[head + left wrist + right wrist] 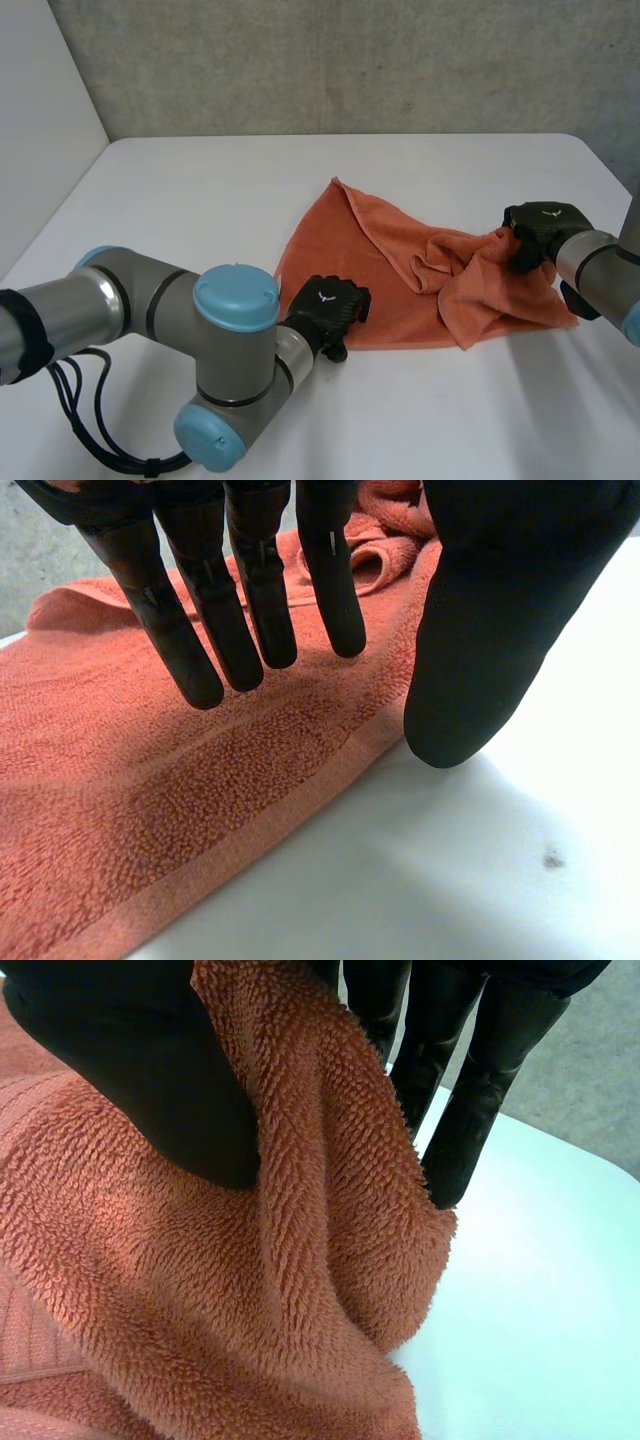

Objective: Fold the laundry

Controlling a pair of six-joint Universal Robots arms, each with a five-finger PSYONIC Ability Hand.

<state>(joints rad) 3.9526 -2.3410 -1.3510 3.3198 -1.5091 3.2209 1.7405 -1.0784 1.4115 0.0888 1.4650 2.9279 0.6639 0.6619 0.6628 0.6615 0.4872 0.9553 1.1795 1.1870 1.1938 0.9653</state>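
Spreading step, I reckon: my right hand (538, 232) pinches the towel (390, 270) (bunched 3 o'clock corner); my left hand (328, 306) rests released at 7 o'clock. Next, I'd pull it flat.

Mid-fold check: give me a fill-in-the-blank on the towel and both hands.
The towel on the white table is ___ in colour.
The right hand pinches a raised fold of towel between fingers and ___.
The left hand is ___, fingers straight, at the towel's near edge.
Missing: orange; thumb; open.
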